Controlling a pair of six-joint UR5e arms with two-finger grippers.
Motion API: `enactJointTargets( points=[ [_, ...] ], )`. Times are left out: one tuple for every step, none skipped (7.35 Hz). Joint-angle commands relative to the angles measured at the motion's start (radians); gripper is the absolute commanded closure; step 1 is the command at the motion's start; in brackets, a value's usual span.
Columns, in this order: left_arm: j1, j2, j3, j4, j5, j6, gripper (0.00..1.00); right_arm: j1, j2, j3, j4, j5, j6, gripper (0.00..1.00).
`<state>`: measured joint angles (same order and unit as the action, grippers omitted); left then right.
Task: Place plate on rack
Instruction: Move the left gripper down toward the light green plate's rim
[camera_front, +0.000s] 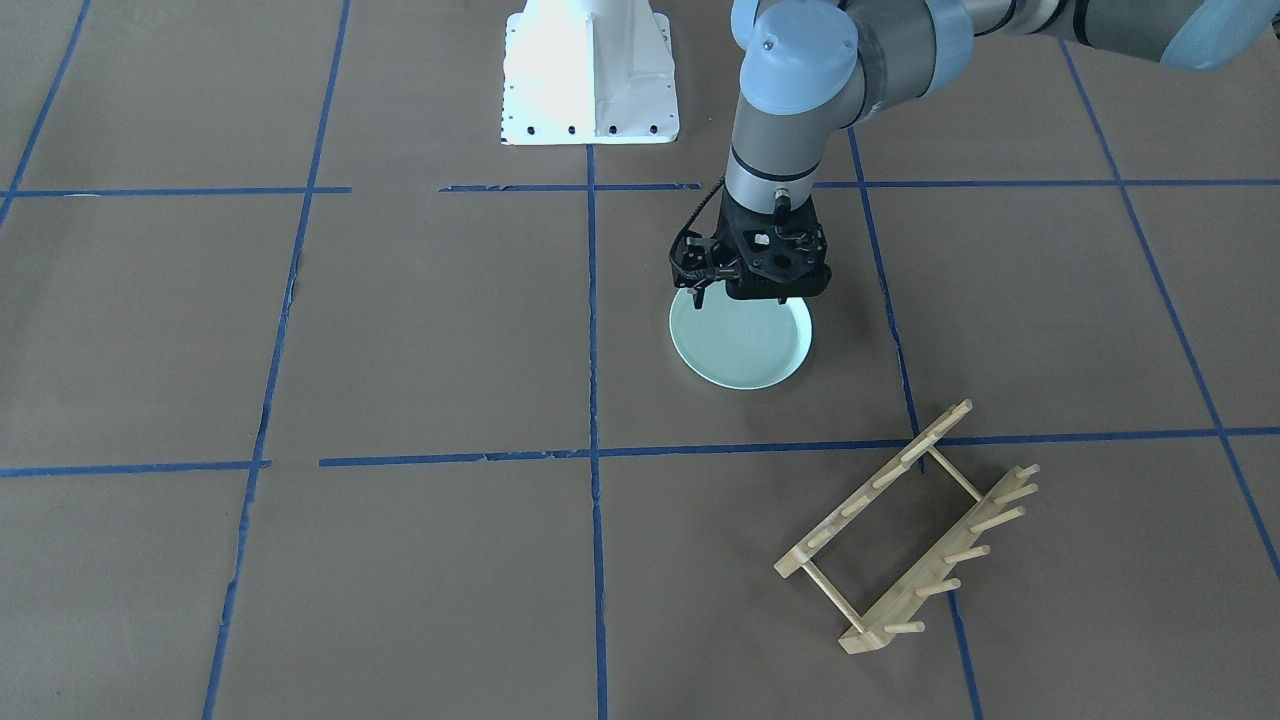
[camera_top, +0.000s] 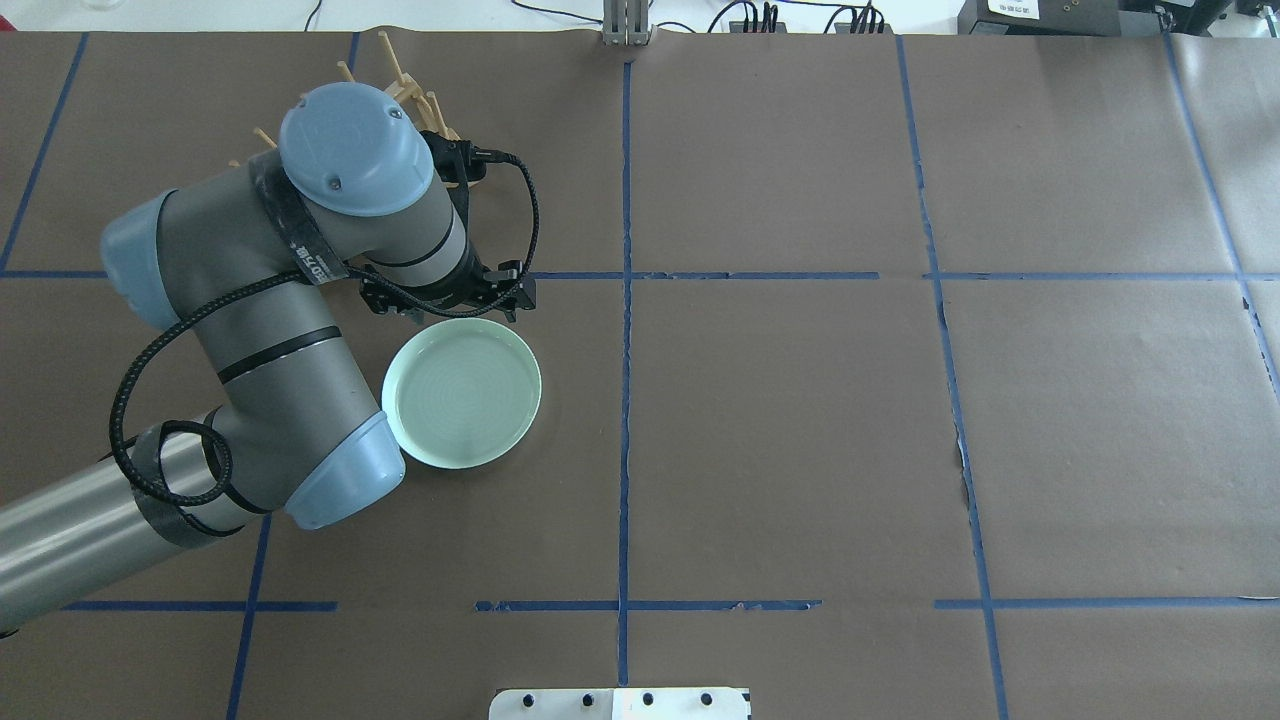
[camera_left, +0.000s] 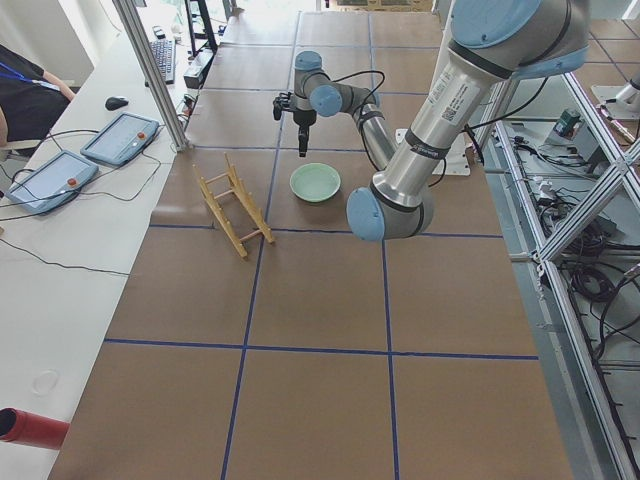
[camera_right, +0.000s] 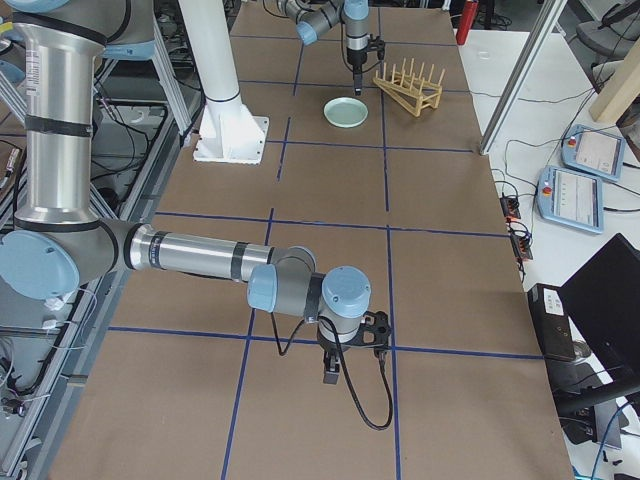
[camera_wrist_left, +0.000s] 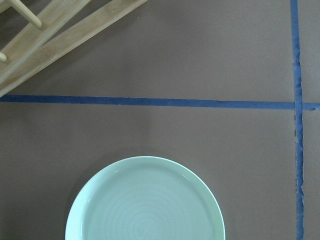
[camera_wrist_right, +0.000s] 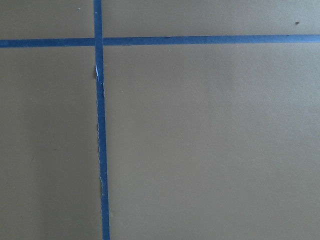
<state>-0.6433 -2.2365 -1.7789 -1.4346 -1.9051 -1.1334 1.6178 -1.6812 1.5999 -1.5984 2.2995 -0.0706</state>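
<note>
The pale mint-green plate (camera_front: 741, 342) lies flat on the brown table; it also shows in the overhead view (camera_top: 462, 393) and in the lower half of the left wrist view (camera_wrist_left: 145, 202). The light wooden rack (camera_front: 908, 530) stands apart from it, partly hidden behind the arm in the overhead view (camera_top: 400, 85). My left gripper (camera_front: 760, 296) points down and hovers above the plate without touching it; its fingers are open. My right gripper (camera_right: 334, 372) hangs low over bare table, far from both; I cannot tell its state.
Blue tape lines (camera_front: 592, 455) divide the table into squares. The white robot base (camera_front: 590, 75) stands at the robot's edge. A rail of the rack (camera_wrist_left: 60, 37) shows in the top left of the left wrist view. Tablets and cables lie off the table's far side (camera_left: 85, 150).
</note>
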Motion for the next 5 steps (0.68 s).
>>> enactJointTargets(
  points=[
    [0.051, -0.006, 0.007, -0.007, 0.070, -0.035, 0.00, -0.001, 0.000, 0.000, 0.000, 0.000, 0.000, 0.00],
    [0.145, -0.005, 0.036, -0.010, 0.169, -0.116, 0.00, -0.001, 0.000, 0.000, 0.000, 0.000, 0.000, 0.00],
    [0.171, -0.006, 0.064, -0.039, 0.220, -0.115, 0.00, -0.001, 0.000, 0.000, 0.000, 0.000, 0.000, 0.00],
    [0.175, 0.003, 0.088, -0.094, 0.221, -0.109, 0.00, 0.001, 0.000, 0.000, 0.000, 0.000, 0.000, 0.00],
    [0.188, 0.001, 0.134, -0.165, 0.218, -0.117, 0.00, 0.001, 0.000, 0.000, 0.000, 0.000, 0.000, 0.00]
  ],
)
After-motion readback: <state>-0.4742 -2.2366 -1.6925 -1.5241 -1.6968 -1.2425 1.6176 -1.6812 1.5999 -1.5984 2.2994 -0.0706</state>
